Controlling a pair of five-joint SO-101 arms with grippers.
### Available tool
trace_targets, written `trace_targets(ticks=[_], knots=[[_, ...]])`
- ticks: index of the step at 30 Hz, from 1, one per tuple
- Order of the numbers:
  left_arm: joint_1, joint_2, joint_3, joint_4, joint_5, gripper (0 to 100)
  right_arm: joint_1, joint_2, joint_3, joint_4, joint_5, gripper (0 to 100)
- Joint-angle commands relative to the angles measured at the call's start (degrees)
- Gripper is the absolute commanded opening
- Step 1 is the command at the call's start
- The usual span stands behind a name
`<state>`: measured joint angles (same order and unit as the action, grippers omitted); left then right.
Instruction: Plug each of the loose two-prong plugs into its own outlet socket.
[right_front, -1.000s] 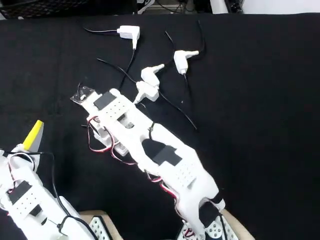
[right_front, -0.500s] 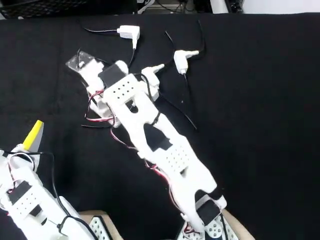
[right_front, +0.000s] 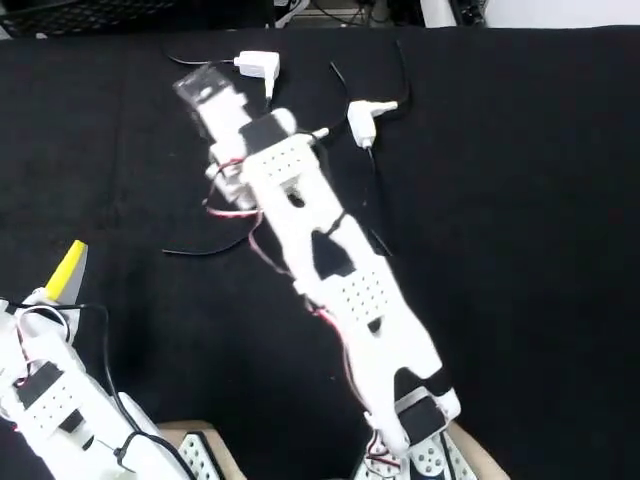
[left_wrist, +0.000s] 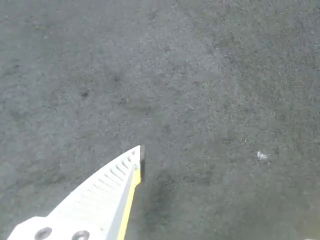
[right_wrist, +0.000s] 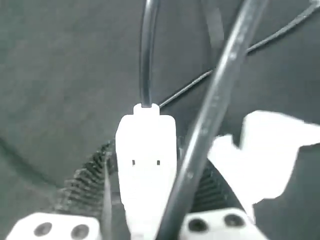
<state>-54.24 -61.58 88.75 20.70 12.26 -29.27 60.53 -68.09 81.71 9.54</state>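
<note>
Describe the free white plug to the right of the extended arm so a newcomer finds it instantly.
On the black table, follow the long right arm to its far end and look just right of it. There lies the angled white plug, untouched, a short stub pointing right; the white block farther left sits nearer the table's far edge.

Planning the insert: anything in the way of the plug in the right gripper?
Yes: a black cable runs slantwise across one side of the right gripper, alongside the held plug. Another white connector lies just past that cable.

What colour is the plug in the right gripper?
White plug, black cord; clearest in the right wrist view.
</note>
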Motion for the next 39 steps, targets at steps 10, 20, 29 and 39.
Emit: trace_targets(ticks=[10, 20, 29, 39], knots=[[-0.40, -0.97, -0.22, -1.41, -0.53, 62, 5.98, 9.89, -2.77, -23.91, 0.35, 2.1], [-0.40, -0.97, -0.22, -1.41, -0.53, 62, 6.07, 9.54, -11.03, -17.23, 0.44, 26.6], [-0.40, -0.97, -0.22, -1.23, -0.53, 62, 5.98, 8.04, -27.65, -5.80, 0.44, 27.6], [1.80, -0.97, -0.22, -1.23, -0.70, 62, 14.59, 0.48, -27.56, 12.75, 0.26, 27.3]])
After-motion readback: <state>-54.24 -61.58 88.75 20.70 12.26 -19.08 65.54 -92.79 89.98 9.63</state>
